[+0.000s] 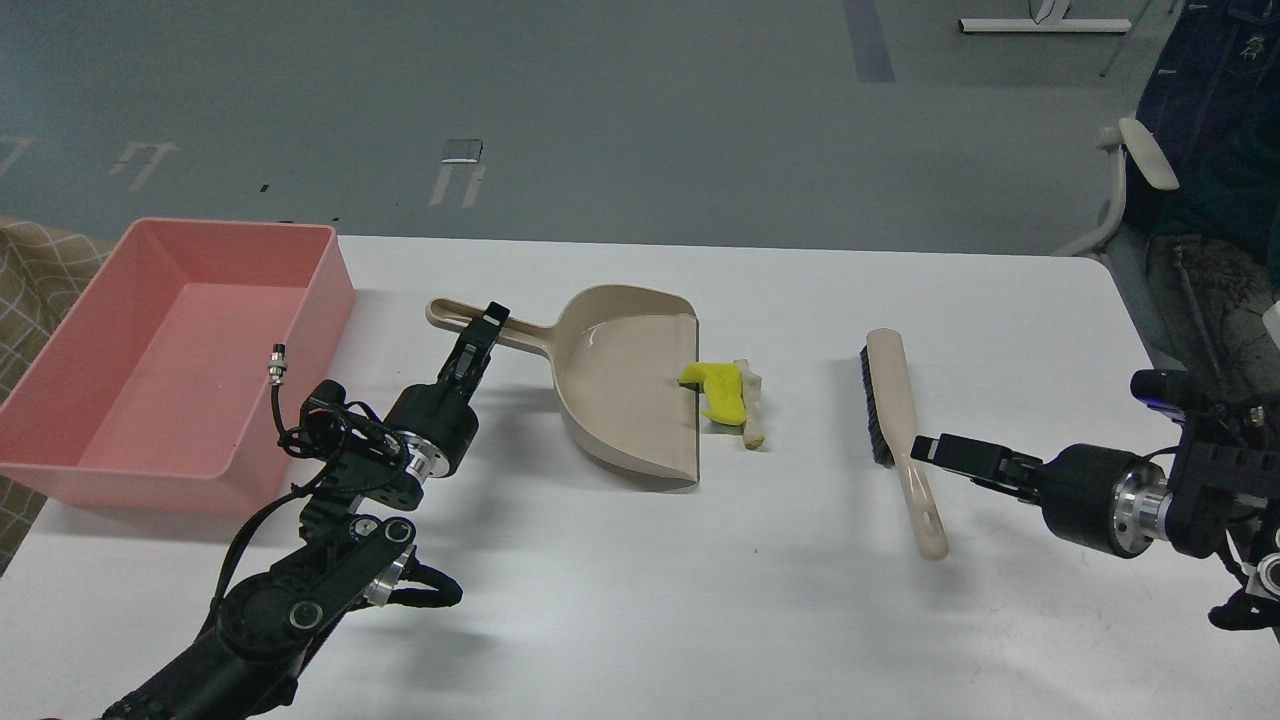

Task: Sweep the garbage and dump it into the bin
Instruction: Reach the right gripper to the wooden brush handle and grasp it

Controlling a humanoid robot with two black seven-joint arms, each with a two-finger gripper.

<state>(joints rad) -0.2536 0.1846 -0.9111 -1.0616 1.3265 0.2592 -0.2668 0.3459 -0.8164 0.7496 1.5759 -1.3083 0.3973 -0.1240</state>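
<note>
Head view — yellow & beige garbage (728, 397)

Lighting was pretty even and bright, clearly overhead room light, a bit cool in tone. The white table (780, 600) came out nearly blown in spots, with a soft washed-out glow below and between the two pincers. Shadows were faint and fuzzy: a pale one just under the left gripper (487, 322), another under the dustpan (625, 385) edge, and a thin one beside the brush (903, 432) next to the right gripper (925, 449). Small glossy highlight inside the dustpan. Focus was sharp overall, with slight softness and noise on the far floor, and straight lines bowed a little toward the corners.
</note>
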